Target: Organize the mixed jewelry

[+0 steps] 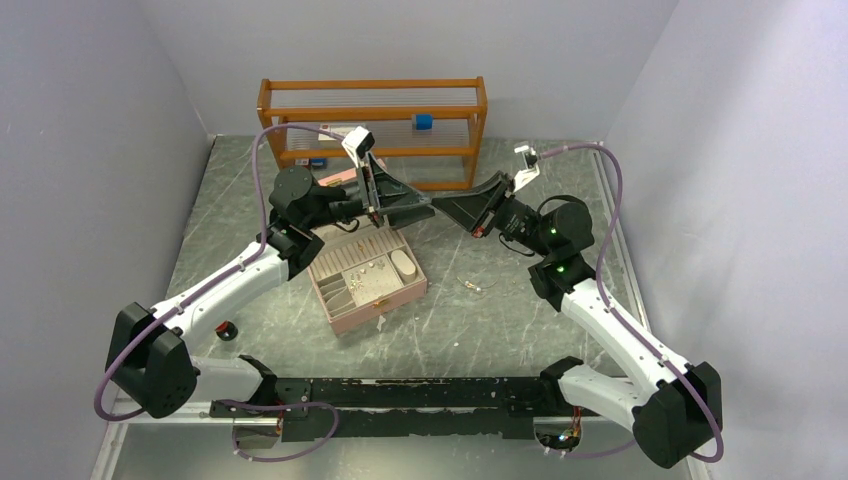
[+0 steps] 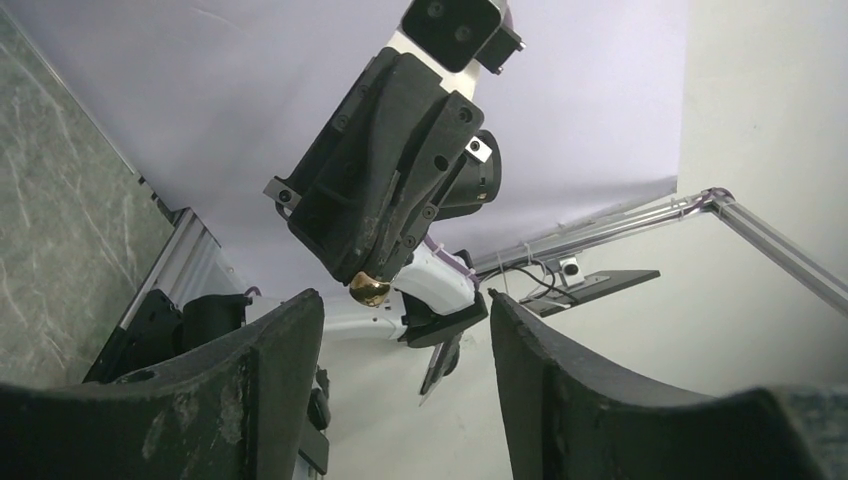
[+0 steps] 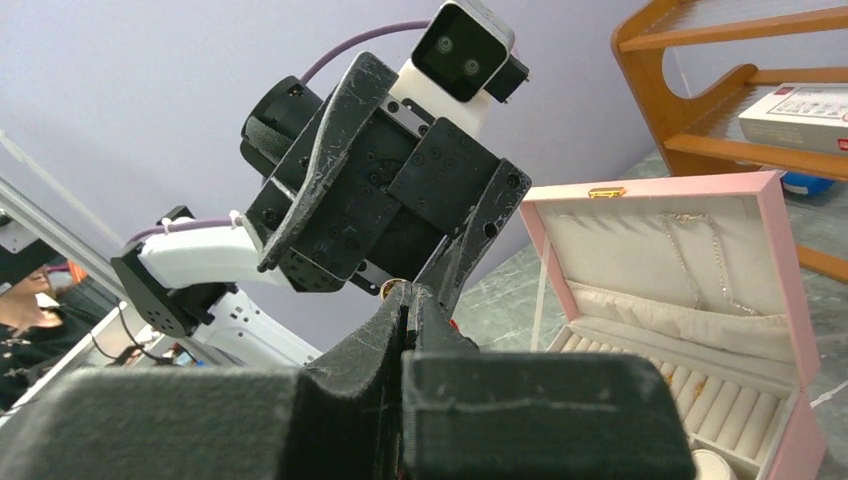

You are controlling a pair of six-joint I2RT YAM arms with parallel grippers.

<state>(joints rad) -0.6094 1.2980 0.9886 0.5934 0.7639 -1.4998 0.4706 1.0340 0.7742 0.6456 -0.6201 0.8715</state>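
My right gripper [image 1: 441, 204] is shut on a small rounded gold piece [image 2: 369, 290] of the mixed jewelry, pinched at its very tips [image 3: 405, 292]. My left gripper [image 1: 427, 203] faces it tip to tip in mid-air, above and behind the open pink jewelry box [image 1: 372, 313]. Its jaws [image 2: 405, 305] are open, one to each side of the gold piece and just short of it. In the right wrist view, the left fingers [image 3: 482, 225] spread around my shut tips. More small pieces [image 1: 366, 269] lie in the box's compartments, and a few thin ones [image 1: 474, 285] lie loose on the table.
A wooden rack [image 1: 372, 130] with boxes on its shelves stands at the back. A small red-capped black cylinder [image 1: 228, 328] sits near the left arm. The box's lid [image 3: 655, 187] stands upright, a thin chain against its lining. White walls close in both sides.
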